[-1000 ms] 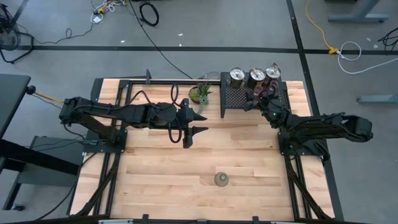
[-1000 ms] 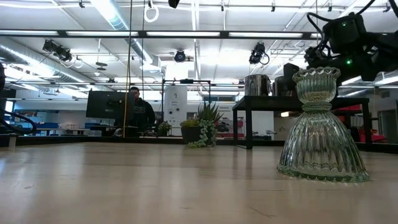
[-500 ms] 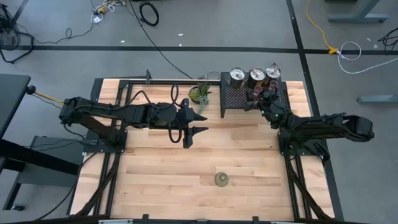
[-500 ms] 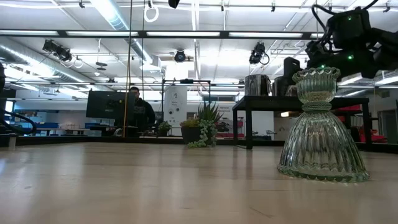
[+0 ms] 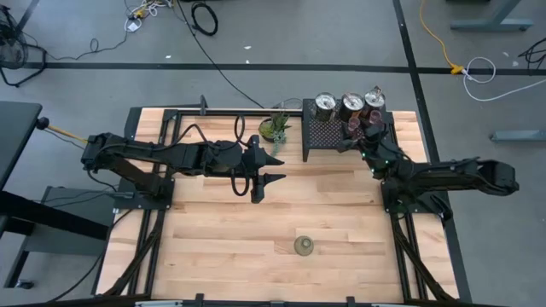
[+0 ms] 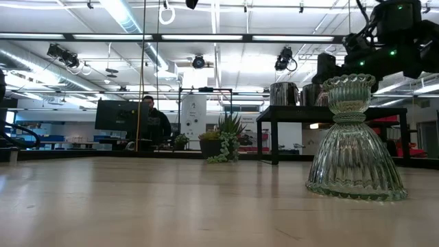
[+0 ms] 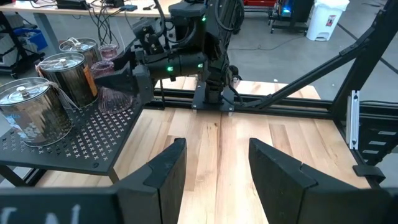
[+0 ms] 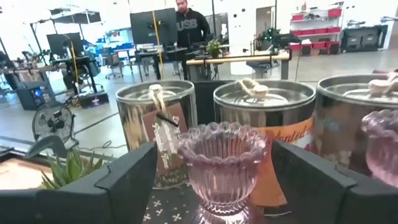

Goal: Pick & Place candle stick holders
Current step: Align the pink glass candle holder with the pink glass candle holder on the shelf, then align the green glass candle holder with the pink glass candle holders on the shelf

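The right gripper [image 8: 211, 180] stands over the black mesh rack [image 5: 328, 136] at the table's far side, its jaws spread to either side of a pink glass holder [image 8: 221, 158] and not yet touching it, while the left gripper [image 7: 214, 165] waits mid-table with jaws partly apart and nothing between them. The risk, in my judgement, is that an off-centre close tips this glass against the silver holders [image 8: 258, 118] just behind or the second pink holder [image 8: 382, 140] beside it. Compared with a second ago, the right gripper has risen a little and its jaws have narrowed; the green glass holder [image 5: 304, 246] remains alone near the front edge.
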{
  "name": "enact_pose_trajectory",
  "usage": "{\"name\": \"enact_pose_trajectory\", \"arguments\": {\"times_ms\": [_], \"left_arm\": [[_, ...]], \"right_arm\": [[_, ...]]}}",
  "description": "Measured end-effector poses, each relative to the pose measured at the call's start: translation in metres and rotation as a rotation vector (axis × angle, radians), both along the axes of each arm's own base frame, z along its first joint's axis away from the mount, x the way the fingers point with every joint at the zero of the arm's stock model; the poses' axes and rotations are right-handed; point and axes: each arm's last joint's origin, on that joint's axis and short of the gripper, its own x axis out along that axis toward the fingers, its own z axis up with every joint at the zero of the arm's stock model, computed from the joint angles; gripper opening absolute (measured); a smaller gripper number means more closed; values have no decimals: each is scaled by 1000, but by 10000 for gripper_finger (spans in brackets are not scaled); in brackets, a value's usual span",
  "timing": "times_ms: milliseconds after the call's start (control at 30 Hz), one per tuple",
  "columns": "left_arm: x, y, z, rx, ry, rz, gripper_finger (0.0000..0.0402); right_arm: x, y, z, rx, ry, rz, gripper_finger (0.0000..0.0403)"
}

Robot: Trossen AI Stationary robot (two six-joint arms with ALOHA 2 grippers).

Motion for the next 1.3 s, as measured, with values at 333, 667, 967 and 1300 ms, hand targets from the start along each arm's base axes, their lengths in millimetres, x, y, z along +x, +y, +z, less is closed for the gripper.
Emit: {"name": "enact_pose_trajectory", "arguments": {"times_ms": [333, 667, 967, 1300], "left_arm": [[0, 0, 0, -2, 1, -4, 177], [11, -34, -23, -29, 105, -221, 177], [45, -104, -96, 40, 227, -333, 177], [61, -127, -133, 6, 231, -294, 177]], "right_arm": [[0, 16, 32, -95, -6, 0, 311], [13, 57, 89, -171, -5, 205, 311], [17, 103, 115, -161, 47, 489, 311], [23, 151, 69, 31, 226, 825, 311]]}}
